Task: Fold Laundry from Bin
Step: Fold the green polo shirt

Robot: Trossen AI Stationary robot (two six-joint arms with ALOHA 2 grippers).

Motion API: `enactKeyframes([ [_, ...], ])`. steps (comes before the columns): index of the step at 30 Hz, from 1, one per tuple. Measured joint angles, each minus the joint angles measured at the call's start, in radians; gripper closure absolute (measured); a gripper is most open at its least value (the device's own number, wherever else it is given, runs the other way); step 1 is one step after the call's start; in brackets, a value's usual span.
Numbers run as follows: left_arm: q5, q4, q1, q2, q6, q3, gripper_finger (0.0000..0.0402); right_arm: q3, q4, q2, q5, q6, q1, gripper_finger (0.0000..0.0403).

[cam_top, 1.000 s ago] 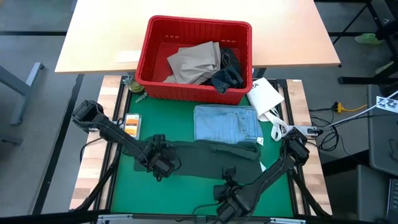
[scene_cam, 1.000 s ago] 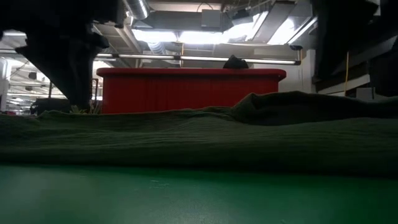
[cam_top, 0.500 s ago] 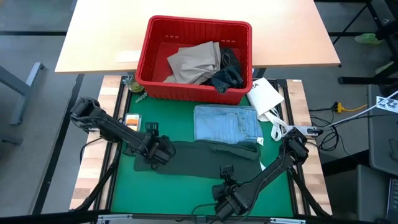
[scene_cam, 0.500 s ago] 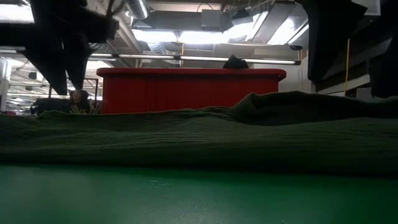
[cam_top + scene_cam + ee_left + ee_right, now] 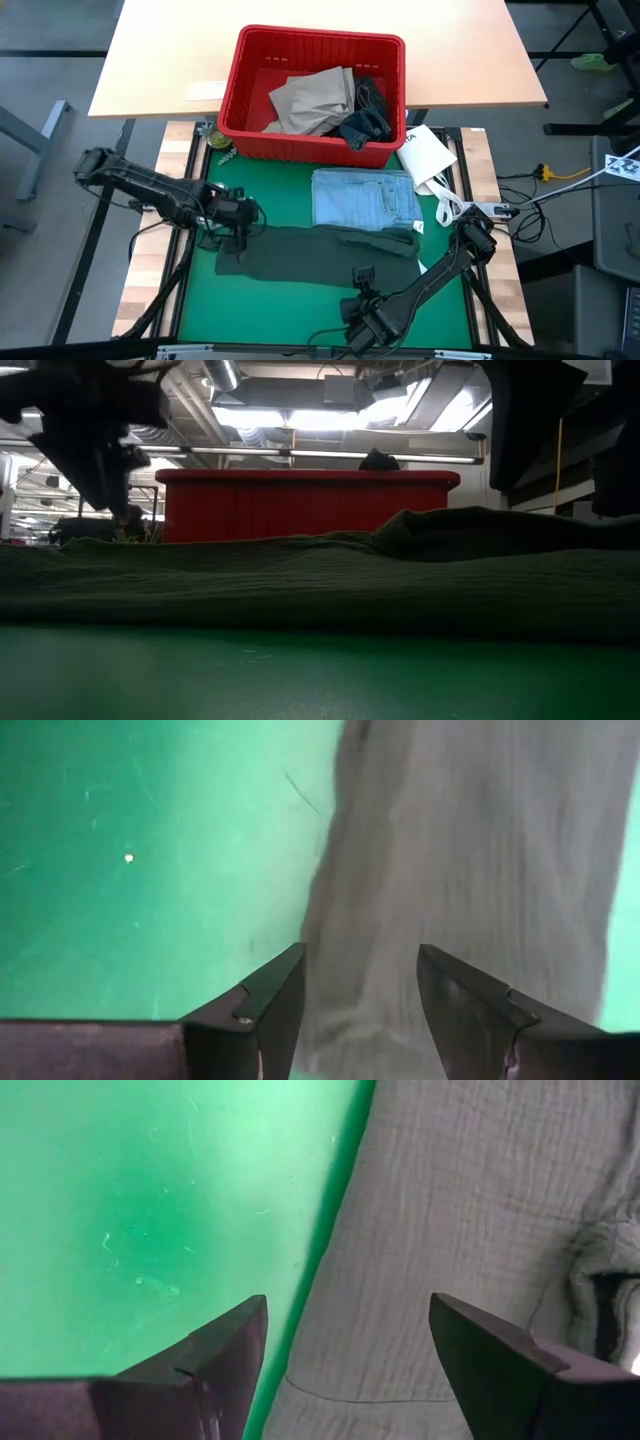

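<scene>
High view: left gripper [image 5: 236, 222] hangs over the green mat [image 5: 280, 192], at the end of the green garment [image 5: 318, 255] nearest its own arm. In the left wrist view its fingers [image 5: 268, 1005] stand apart with nothing between them, the garment's cloth below and just beyond the tips, bare mat to one side.

Right gripper [image 5: 364, 290] sits at the mat's near edge, just past the garment's near hem, well apart from the left one. Its wrist view shows the fingers [image 5: 218, 1355] spread wide and empty, over the line where cloth meets mat.

Beyond the green garment, on the far side from the right gripper, lies the folded blue garment [image 5: 364, 198], touching it. Farther still stands the bin [image 5: 312, 96], half on the tan desk [image 5: 160, 55], with tan trousers [image 5: 314, 100] and dark jeans [image 5: 366, 116] inside. A white packet [image 5: 426, 156] lies beside the bin, partly on the mat. An orange object [image 5: 211, 199] lies just beside the left arm.

Low view: the green garment [image 5: 320, 575] stretches flat across the mat, the bin [image 5: 305, 505] behind it.
</scene>
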Motion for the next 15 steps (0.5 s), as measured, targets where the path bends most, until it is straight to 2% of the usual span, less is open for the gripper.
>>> enactKeyframes([
  [4, 0.001, 0.092, 0.034, -0.025, -0.025, -0.078, 0.0217, 0.000, 0.000, 0.000, 0.000, 0.000, 0.000, 0.0123],
  [15, 0.033, 0.206, 0.038, 0.017, -0.107, -0.162, 0.0217, 0.000, 0.003, 0.000, 0.001, 0.004, 0.000, 0.0123],
])
